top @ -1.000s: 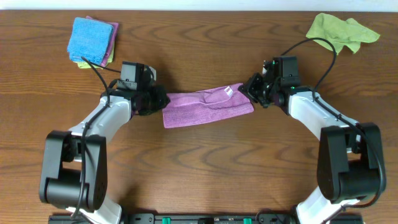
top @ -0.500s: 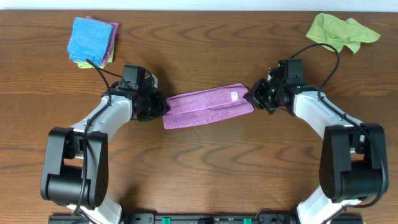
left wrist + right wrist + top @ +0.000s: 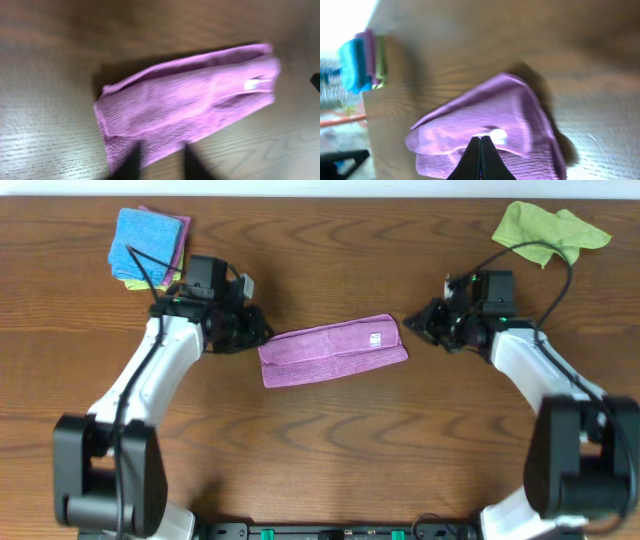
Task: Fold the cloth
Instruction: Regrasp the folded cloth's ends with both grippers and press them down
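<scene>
Left wrist blur perhaps hides the cloth's (image 3: 187, 110) edges.

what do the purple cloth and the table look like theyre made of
The purple cloth looks like microfibre or a similar knit: soft and matte, with fine ribbed rows showing in the left wrist view and a small white tag. The table looks like wood or wood-look laminate: brown grain with a slight sheen; which one cannot be told.
</scene>
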`<state>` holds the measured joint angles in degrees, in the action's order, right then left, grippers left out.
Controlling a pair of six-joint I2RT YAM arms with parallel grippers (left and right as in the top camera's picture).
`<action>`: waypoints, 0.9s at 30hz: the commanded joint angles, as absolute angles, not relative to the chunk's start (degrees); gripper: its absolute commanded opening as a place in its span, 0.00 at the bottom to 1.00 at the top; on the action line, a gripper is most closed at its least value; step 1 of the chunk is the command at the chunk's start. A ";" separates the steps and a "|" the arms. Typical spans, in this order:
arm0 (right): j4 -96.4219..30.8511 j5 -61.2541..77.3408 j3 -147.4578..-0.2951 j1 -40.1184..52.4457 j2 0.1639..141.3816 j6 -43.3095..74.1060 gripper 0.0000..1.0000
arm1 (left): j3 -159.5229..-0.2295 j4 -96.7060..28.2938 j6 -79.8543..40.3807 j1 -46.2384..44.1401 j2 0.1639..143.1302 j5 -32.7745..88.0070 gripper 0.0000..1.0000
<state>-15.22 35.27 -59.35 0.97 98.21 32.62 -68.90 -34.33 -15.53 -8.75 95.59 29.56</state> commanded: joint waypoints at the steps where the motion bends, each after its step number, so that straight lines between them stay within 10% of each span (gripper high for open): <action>1: -16.34 26.02 -60.55 5.19 91.02 22.39 0.01 | -69.91 -35.79 -12.64 -9.98 93.97 25.91 0.06; 10: -17.04 6.44 -60.55 15.11 97.14 22.22 0.01 | -67.09 -34.87 -18.00 -18.59 96.33 6.35 0.06; 27: -19.27 6.63 -60.53 16.69 110.21 22.52 0.02 | -65.60 -33.56 -19.77 -19.16 96.33 6.00 0.06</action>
<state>-16.99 7.44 -60.99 15.27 109.03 23.38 -65.95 -33.41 -19.49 -18.98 95.96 7.07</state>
